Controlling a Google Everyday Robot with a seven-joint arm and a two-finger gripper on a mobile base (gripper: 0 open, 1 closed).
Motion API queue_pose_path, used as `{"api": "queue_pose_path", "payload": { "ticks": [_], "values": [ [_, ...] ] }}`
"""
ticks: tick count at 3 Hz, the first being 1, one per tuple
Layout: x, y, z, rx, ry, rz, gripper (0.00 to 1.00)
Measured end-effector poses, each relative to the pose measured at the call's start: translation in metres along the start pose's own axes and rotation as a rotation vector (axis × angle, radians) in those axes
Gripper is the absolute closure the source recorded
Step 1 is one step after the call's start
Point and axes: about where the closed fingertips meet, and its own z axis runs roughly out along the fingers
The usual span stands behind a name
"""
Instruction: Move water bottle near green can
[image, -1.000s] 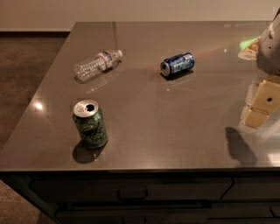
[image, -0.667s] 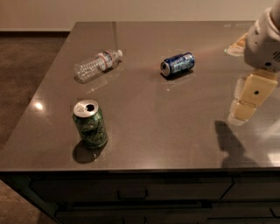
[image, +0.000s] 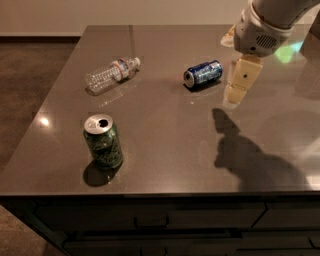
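The water bottle (image: 111, 74) lies on its side at the table's back left, its white cap pointing right. The green can (image: 103, 141) stands upright near the front left edge, its silver top open. My gripper (image: 236, 90) hangs from the arm at the upper right, above the table just right of the blue can. It holds nothing that I can see. It is far to the right of the bottle and of the green can.
A blue can (image: 203, 73) lies on its side at the middle back, just left of the gripper. The dark table (image: 165, 150) ends at a front edge with drawers below. The arm's shadow falls on the right front.
The arm and gripper have moved left and further over the table, toward the blue can. The bottle and both cans have not moved.
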Motion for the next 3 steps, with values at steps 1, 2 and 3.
{"api": "queue_pose_path", "payload": {
  "ticks": [1,2,3],
  "values": [
    [-0.016,-0.04,0.023,-0.003,-0.027,-0.036,0.0],
    [-0.035,-0.078,0.054,0.01,-0.056,-0.11,0.0],
    [-0.071,-0.112,0.089,0.034,-0.111,-0.244,0.0]
  ]
}}
